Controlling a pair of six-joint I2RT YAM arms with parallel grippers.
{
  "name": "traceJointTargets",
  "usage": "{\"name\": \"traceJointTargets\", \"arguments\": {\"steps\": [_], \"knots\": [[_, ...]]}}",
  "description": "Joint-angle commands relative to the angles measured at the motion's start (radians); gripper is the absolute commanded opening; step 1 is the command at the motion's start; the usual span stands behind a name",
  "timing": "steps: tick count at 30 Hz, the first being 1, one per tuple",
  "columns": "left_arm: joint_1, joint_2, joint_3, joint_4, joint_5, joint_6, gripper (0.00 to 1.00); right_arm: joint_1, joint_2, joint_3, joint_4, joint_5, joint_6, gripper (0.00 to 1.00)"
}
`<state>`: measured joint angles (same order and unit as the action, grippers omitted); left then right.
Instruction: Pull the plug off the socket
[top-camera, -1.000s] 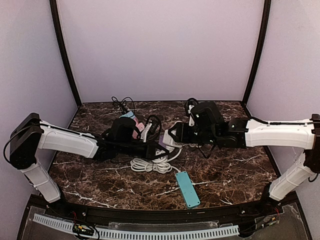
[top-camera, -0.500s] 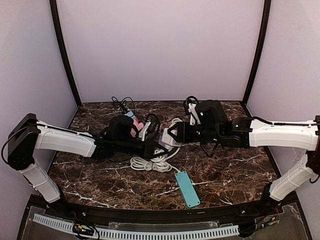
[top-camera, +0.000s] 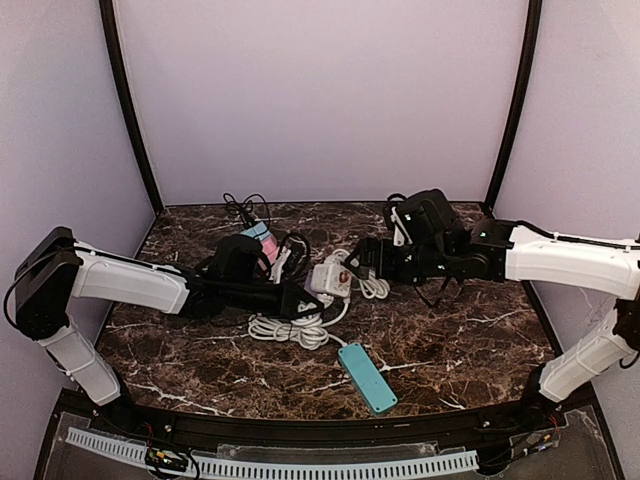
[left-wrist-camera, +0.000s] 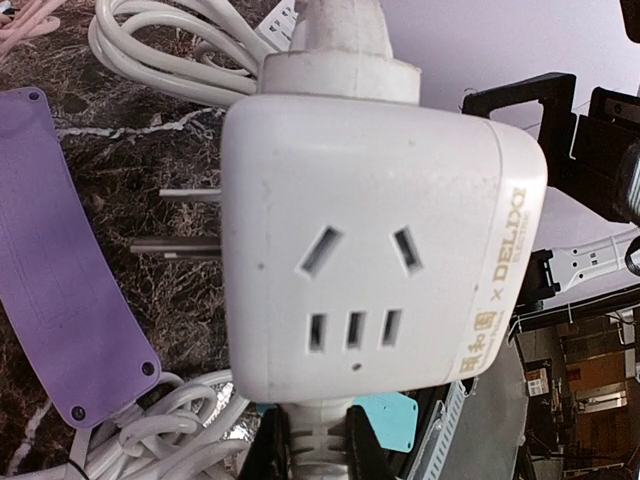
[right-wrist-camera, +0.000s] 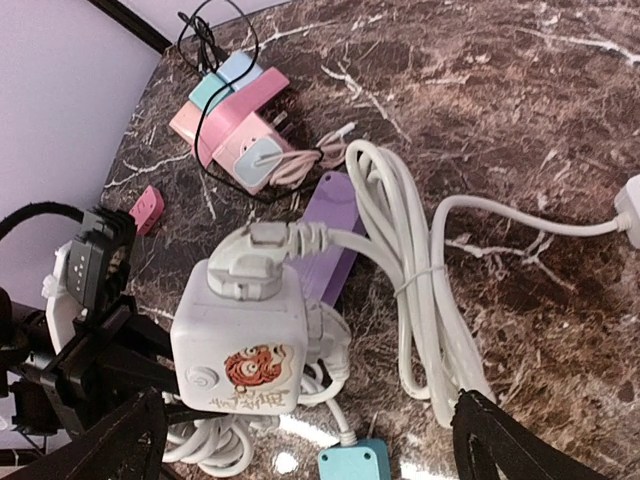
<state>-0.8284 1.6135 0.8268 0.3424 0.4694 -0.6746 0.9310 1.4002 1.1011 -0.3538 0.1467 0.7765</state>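
The white socket cube (right-wrist-camera: 240, 340) is steadied by the left claw (top-camera: 303, 298), which is clamped tight on its ribbed cable neck (left-wrist-camera: 312, 440), apparently so that the cube is braced against a pull. The white plug (right-wrist-camera: 262, 262) is seated in the cube's upper face. The right claw (top-camera: 362, 258) is spread wide and empty near the cube, seemingly lined up for the plug

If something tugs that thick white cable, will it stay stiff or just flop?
Probably floppy: the white cable lies in loose loops on the table. A tie bundles the loops, so they'd likely drag as one clump. Its plug sits in the white cube, so a tug may pull that too.
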Motion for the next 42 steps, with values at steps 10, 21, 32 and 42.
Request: {"name": "traceJointTargets", "arguments": {"steps": [10,21,32,42], "knots": [[0.007,-0.029,0.002,-0.004,-0.009,0.03,0.01,0.001,0.065,0.065,-0.054,-0.233,0.055,0.99],[0.005,-0.029,-0.008,0.009,-0.002,0.032,0.01,0.007,0.257,0.213,-0.083,-0.241,0.054,0.99],[0.006,-0.019,-0.003,0.015,-0.003,0.035,0.01,0.026,0.32,0.24,-0.132,-0.249,0.086,0.85],[0.005,-0.015,0.003,0.008,-0.001,0.041,0.01,0.035,0.334,0.261,-0.14,-0.254,0.09,0.61]]}}
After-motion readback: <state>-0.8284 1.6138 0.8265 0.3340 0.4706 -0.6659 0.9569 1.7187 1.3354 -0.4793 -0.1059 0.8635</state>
